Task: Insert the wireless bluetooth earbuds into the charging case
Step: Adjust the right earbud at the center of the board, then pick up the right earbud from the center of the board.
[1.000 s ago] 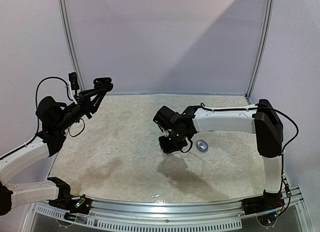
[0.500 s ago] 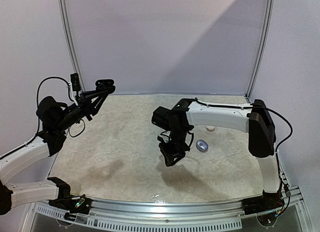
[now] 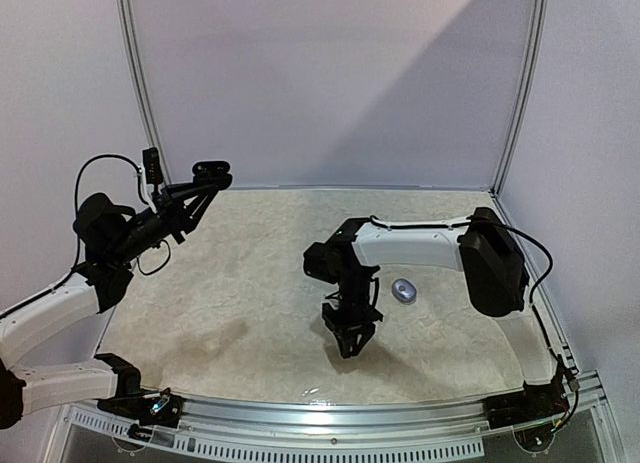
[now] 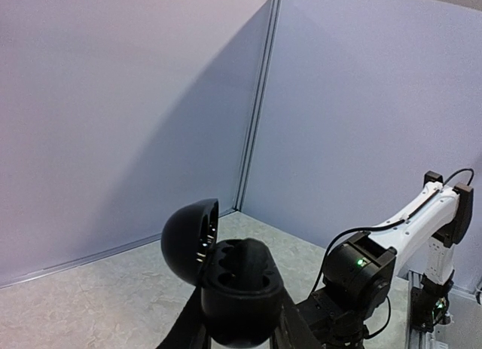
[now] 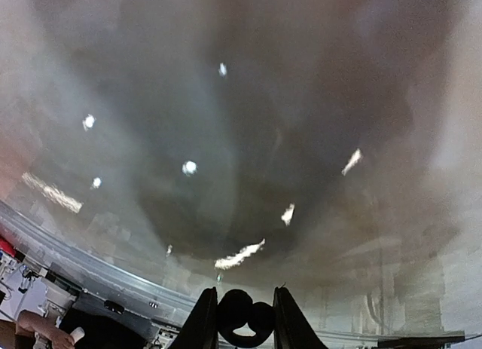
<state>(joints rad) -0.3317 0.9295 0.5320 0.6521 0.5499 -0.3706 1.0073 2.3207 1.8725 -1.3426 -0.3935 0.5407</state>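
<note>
My left gripper (image 3: 208, 172) is raised over the table's back left and is shut on the black charging case (image 4: 235, 289). The case stands upright with its domed lid (image 4: 188, 240) swung open to the left, and its two sockets show dark. My right gripper (image 3: 350, 343) hangs over the table's middle, pointing down toward the near edge. In the right wrist view that gripper (image 5: 245, 305) is shut on a glossy black earbud (image 5: 239, 322), pinched between both fingers. In the top view the earbud is too small to make out.
A small grey-blue pebble-like case (image 3: 404, 290) lies on the table just right of the right wrist. The right arm (image 4: 361, 270) fills the lower right of the left wrist view. Under the right gripper are the mottled table and the metal rail (image 3: 330, 408) at its near edge.
The right arm has folded inward and swung its gripper from mid-table toward the near edge, turning it downward. The left arm has barely moved and keeps the open case.
</note>
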